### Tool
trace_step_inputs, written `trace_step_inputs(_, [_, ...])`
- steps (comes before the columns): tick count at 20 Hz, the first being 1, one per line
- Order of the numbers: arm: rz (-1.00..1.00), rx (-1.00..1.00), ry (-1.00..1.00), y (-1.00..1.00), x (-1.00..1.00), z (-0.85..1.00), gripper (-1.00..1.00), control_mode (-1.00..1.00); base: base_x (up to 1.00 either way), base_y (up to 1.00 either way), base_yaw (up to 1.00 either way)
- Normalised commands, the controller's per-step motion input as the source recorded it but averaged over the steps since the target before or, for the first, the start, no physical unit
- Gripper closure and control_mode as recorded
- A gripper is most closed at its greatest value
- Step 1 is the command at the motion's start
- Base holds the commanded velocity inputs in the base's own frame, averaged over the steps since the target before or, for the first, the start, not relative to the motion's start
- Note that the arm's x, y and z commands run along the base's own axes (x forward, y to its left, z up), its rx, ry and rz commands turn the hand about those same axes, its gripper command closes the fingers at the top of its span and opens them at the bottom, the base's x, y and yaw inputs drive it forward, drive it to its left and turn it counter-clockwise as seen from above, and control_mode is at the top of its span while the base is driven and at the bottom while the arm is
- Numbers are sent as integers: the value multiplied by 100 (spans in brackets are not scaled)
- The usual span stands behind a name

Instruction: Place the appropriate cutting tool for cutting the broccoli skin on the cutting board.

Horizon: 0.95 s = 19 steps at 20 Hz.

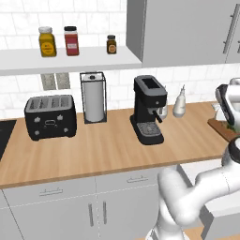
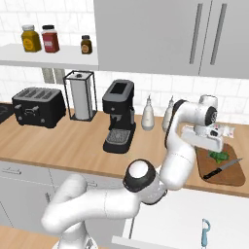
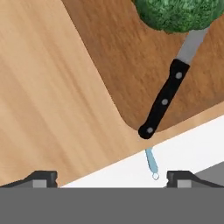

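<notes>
A black-handled knife (image 3: 165, 101) lies on the cutting board (image 3: 131, 65) beside the broccoli (image 3: 177, 13), fingers (image 3: 41, 178) spread wide and empty above (stiff, light, probably best gripped mid-handle).

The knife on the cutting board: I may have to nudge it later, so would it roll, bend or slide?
The knife looks rigid, with a riveted black handle and metal blade, so it probably won't bend. It lies flat on the cutting board, so it should slide or pivot, not roll. Its handle end overhangs the board's corner, so a push might tip it off.

Dark green broccoli (image 3: 177, 13), reddish-brown cutting board (image 3: 127, 61), black-handled knife (image 3: 164, 100).
</notes>
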Motion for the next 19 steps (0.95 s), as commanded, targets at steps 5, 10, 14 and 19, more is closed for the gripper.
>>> trace_step_inputs(5, [6,-38,-31,76,-83,5,-100,-100,0,0,0])
trace_step_inputs(10, [0,-26,-23,34,-99,14,-100,-100,0,0,0])
trace_step_inputs(14, [0,-12,-12,7,-94,44,-100,-100,0,0,0])
trace_step_inputs(19, [-3,-3,-11,3,-85,52,-100,-100,0,0,0])
